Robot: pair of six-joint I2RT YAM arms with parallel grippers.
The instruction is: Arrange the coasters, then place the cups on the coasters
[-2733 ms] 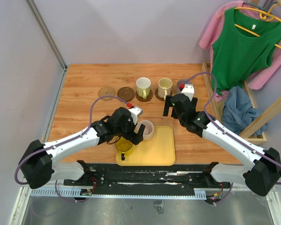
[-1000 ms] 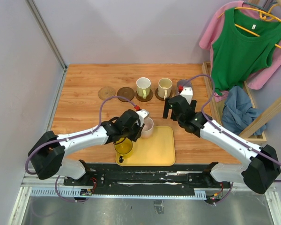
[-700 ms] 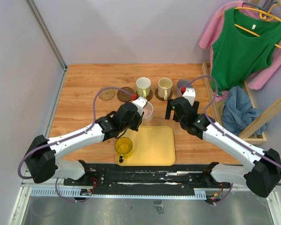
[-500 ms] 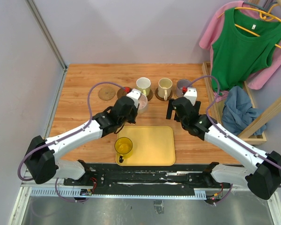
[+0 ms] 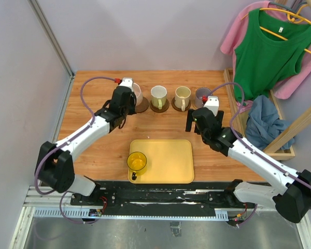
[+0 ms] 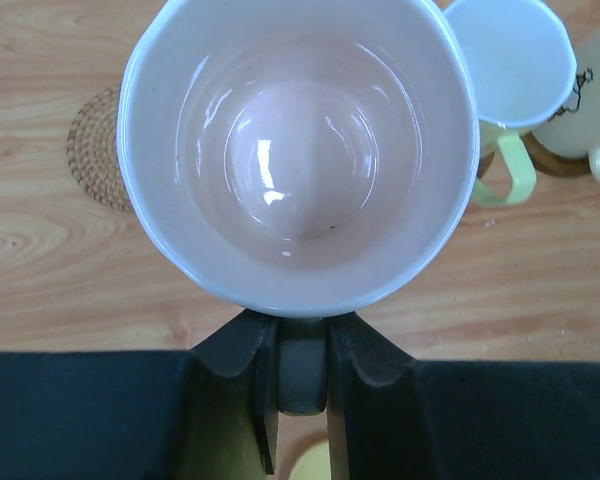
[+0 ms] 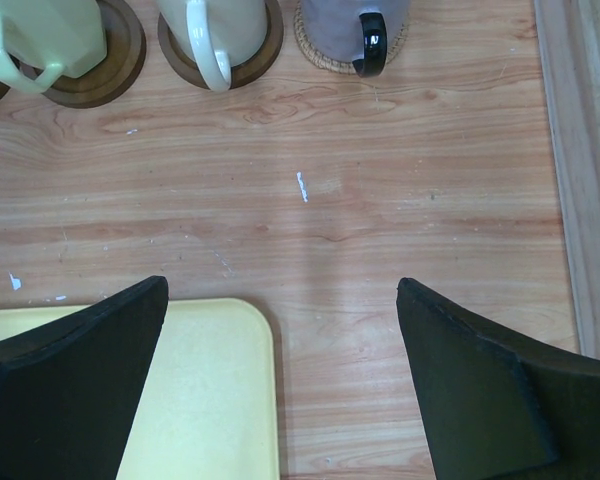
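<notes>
The left gripper point(image 6: 302, 350), pinching the pink cup point(image 6: 298, 150), has moved from the tray point(image 5: 171, 162) to a dark coaster point(image 5: 143, 107). The right gripper point(image 7: 282, 295) hangs spread.

Beyond the yellow tray point(image 5: 168, 163), a row of cups point(image 5: 182, 96) closes the far side, and our left hand point(image 6: 302, 360) holds the pink cup point(image 6: 298, 150) at that row's left end. Between tray and row we have a bare strip of bench point(image 7: 380, 200), where the right hand point(image 7: 280, 300) hangs spread wide. The yellow cup point(image 5: 137, 162) blocks the tray's near-left corner.
</notes>
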